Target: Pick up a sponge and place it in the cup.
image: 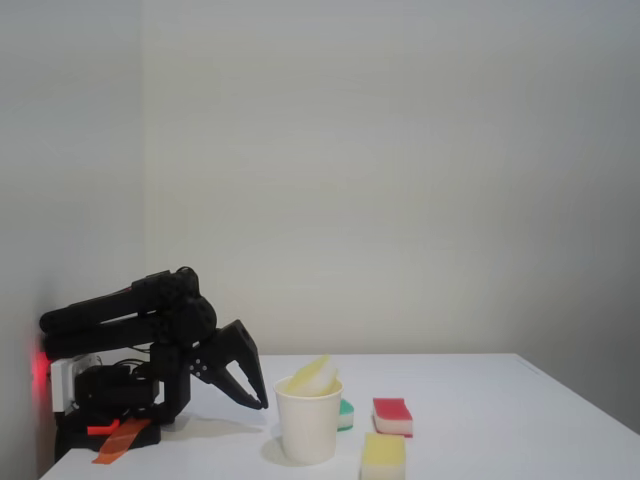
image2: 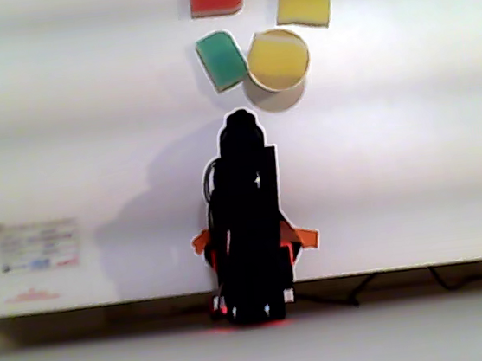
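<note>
While a yellow block sponge (image: pixel 383 456) lies nearest the camera in the fixed view, at the front of the white table (image: pixel 500 420), the cup (image: pixel 309 420) is seen standing just behind and to its left. The sponge (image: pixel 314 375) is lodged in the cup's mouth, tilted, with its upper end poking above the rim. Beyond the cup, a red-topped sponge (image: pixel 393 415) and a green sponge (image: pixel 345 411) are laid flat on the table. To the cup's left, the gripper (image: pixel 262 404) is held low with its tips near the cup's rim; nothing is seen between its fingers, but whether the jaws are parted cannot be told. Seen from above, the sponge (image2: pixel 278 58) fills the cup's opening.
</note>
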